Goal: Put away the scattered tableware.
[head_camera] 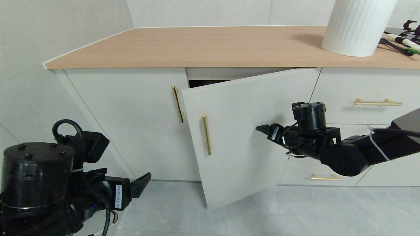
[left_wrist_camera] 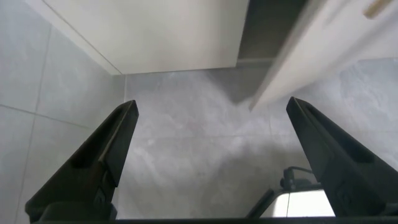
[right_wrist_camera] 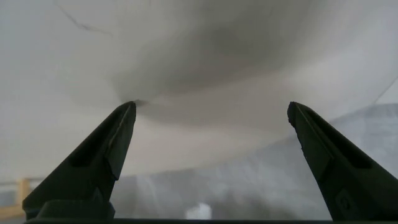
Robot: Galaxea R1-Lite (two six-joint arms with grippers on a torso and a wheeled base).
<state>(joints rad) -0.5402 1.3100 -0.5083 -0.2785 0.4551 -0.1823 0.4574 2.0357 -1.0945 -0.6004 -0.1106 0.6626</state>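
While the white cabinet door (head_camera: 242, 131) stands half open, your right gripper (head_camera: 261, 129) sits at its face, jaws wide and empty; your left gripper (head_camera: 146, 178) hangs low, jaws wide. Black-handled utensils (head_camera: 398, 42) lie far right on the wooden tabletop (head_camera: 197, 46). Closing seems underway: next, swing it fully shut.

White ribbed container (head_camera: 359, 26) stands upright on the wooden surface (head_camera: 197, 46), far right. Beneath it, drawers (head_camera: 361, 85) with gold bar handles (head_camera: 378, 103), all shut. Pale tiled wall (head_camera: 197, 13) behind, grey tiled floor (head_camera: 295, 213) down below.
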